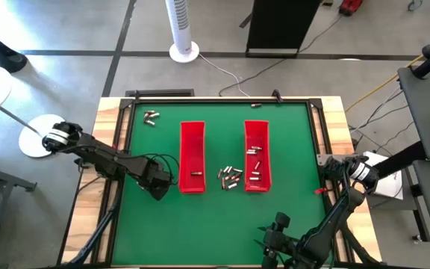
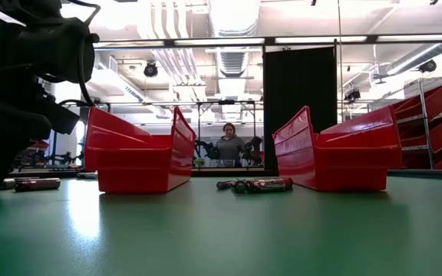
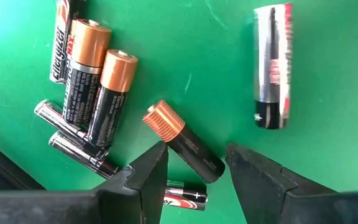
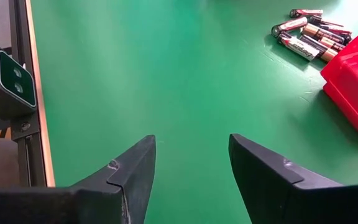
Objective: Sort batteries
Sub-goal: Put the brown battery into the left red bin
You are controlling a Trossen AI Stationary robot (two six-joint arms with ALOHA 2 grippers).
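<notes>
Two risks are seen at the left gripper [image 3: 194, 149]. Its fingers are spread apart on either side of a copper-topped battery [image 3: 185, 142] on the green mat [image 3: 328, 74], with nothing clamped yet. The battery is lying slanted across the gap, not square to the fingers. If the jaws are closed like this, it is likely to be spun or rolled out rather than gripped. A thin battery [image 3: 185, 196] is also partly hidden under one finger, so it can be pinched along with the target or flicked away. A cluster of batteries [image 3: 86, 99] is just beside it and a silver battery [image 3: 272, 65] is near; both can be scattered by a nudge.

In the high view the left gripper [image 1: 157, 187] is placed just outside the left red tray [image 1: 192, 142], and the batteries under it are covered by the arm. A loose pile [image 1: 230, 176] is left between that tray and the right red tray [image 1: 257, 134]. One battery is already held by the left tray and a few by the right, so a mixed-size grab would likely be dropped in the wrong tray.

The right gripper [image 4: 191, 140] is held open over bare mat at the near side, well apart from the pile, with nothing between its fingers.
</notes>
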